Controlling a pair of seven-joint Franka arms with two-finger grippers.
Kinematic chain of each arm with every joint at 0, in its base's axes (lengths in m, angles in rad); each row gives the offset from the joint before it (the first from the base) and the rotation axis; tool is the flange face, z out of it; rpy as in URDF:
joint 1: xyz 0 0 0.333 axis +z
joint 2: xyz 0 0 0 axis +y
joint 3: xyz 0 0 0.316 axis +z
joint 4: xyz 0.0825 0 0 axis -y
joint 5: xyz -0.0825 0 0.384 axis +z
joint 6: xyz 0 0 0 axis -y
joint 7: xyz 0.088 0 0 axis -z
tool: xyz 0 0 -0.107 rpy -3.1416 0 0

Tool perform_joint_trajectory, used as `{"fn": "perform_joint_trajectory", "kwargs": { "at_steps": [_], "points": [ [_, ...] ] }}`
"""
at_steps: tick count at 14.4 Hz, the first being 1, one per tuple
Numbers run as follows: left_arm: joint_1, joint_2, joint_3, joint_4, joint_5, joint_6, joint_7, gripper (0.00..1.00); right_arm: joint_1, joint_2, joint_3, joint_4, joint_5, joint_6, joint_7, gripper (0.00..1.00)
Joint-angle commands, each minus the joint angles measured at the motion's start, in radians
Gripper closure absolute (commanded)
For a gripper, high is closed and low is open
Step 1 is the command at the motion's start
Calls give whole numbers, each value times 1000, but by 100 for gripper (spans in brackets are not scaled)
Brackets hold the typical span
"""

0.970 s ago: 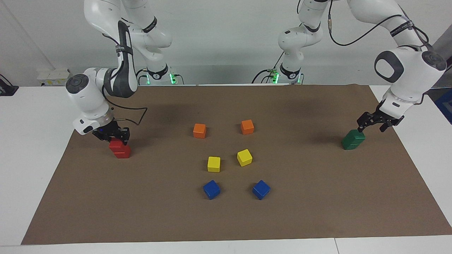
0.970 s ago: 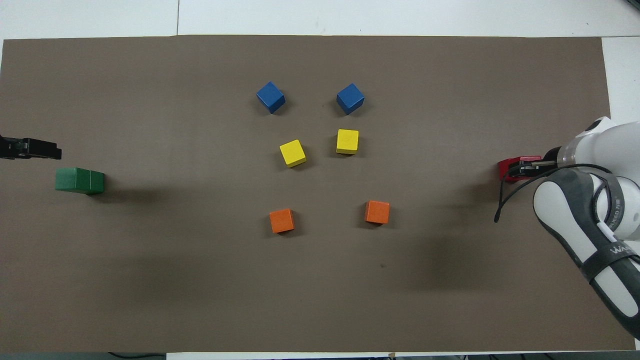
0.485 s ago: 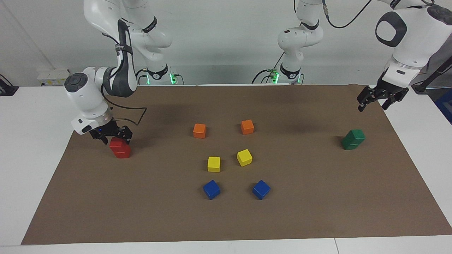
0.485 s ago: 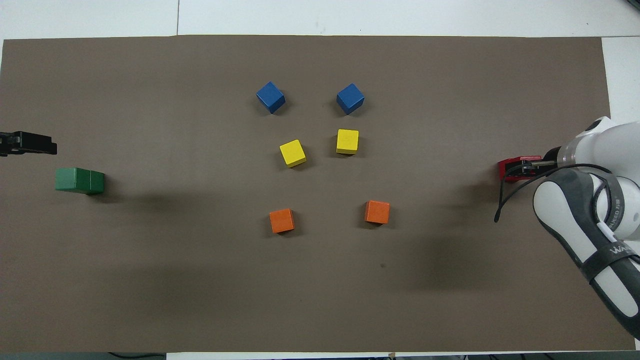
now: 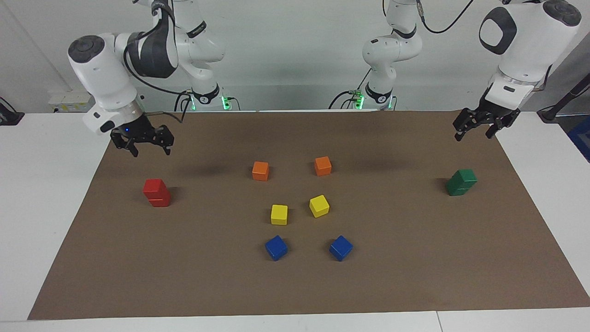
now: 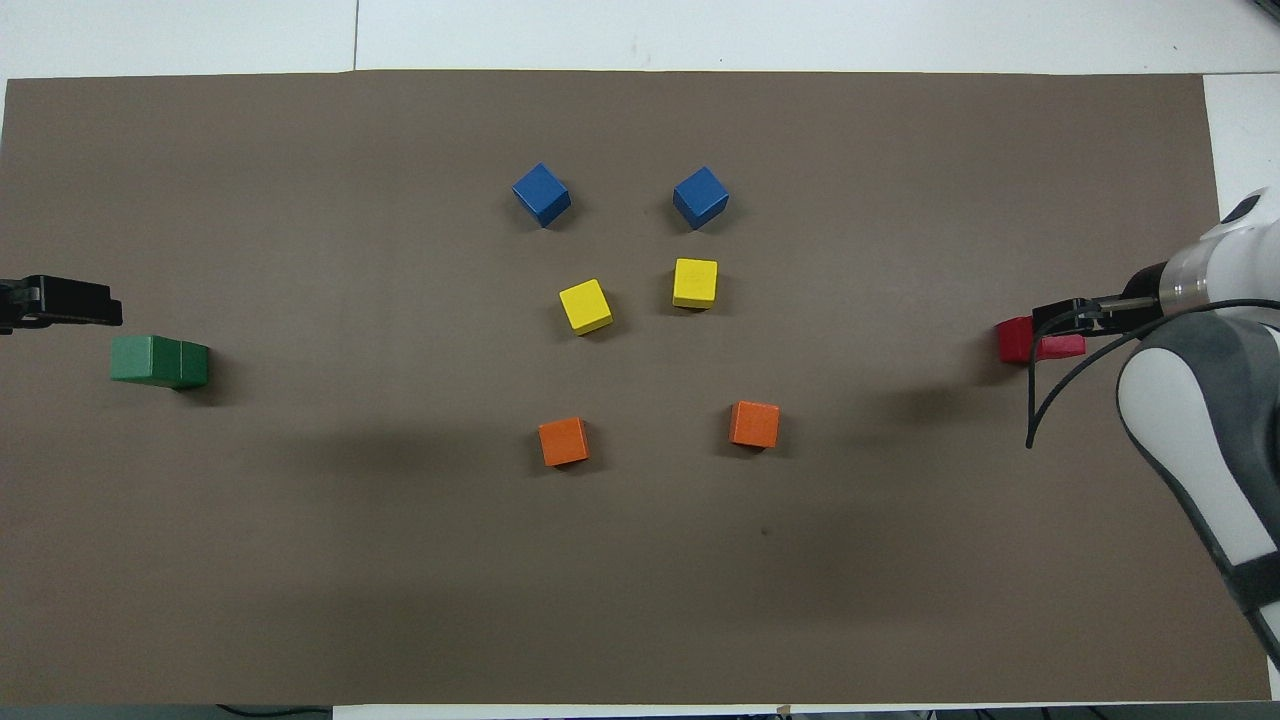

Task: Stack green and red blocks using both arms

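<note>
Two red blocks (image 5: 156, 192) stand stacked on the brown mat toward the right arm's end; the stack also shows in the overhead view (image 6: 1012, 341). Two green blocks (image 5: 461, 182) stand stacked toward the left arm's end, also in the overhead view (image 6: 160, 361). My right gripper (image 5: 151, 148) is open and empty, raised above the mat clear of the red stack; it shows in the overhead view (image 6: 1065, 316). My left gripper (image 5: 472, 134) is open and empty, raised clear of the green stack; it shows in the overhead view (image 6: 62, 302).
In the middle of the brown mat (image 5: 295, 286) sit two orange cubes (image 5: 260, 170) (image 5: 322, 166), two yellow cubes (image 5: 279, 214) (image 5: 319, 205) and two blue cubes (image 5: 276, 247) (image 5: 341, 247), each apart from the others. White table surrounds the mat.
My right gripper has let go of the top red block and risen well above the stack. My left gripper has risen away from the green stack. Both stacks stay put.
</note>
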Motion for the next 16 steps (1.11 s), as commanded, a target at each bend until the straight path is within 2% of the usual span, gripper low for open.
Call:
{"fn": "perform_joint_trajectory", "kwargs": {
  "at_steps": [1, 3, 5, 7, 10, 16],
  "points": [
    [-28, -18, -2, 6, -15, -35, -57, 0, 20, -93, 3, -12, 8, -85, 0, 0],
    [-41, -16, -3, 14, -15, -45, -68, 0, 20, -86, 9, 77, 8, -171, 1, 0],
    [-86, 2, 27, 43, -17, -63, -70, 0, 20, -13, 11, 180, 4, -194, 4, 0],
    [-140, 30, 86, 121, -15, -119, -70, 0, 16, 82, 11, 298, 9, -254, 26, 0],
    [-169, 39, 89, 152, -1, -167, -71, 0, 19, 95, 11, 311, 4, -239, 38, 0],
    [-194, 36, 113, 123, 6, -77, -59, 0, 17, 106, 11, 327, 8, -234, 58, 0]
  ]
}}
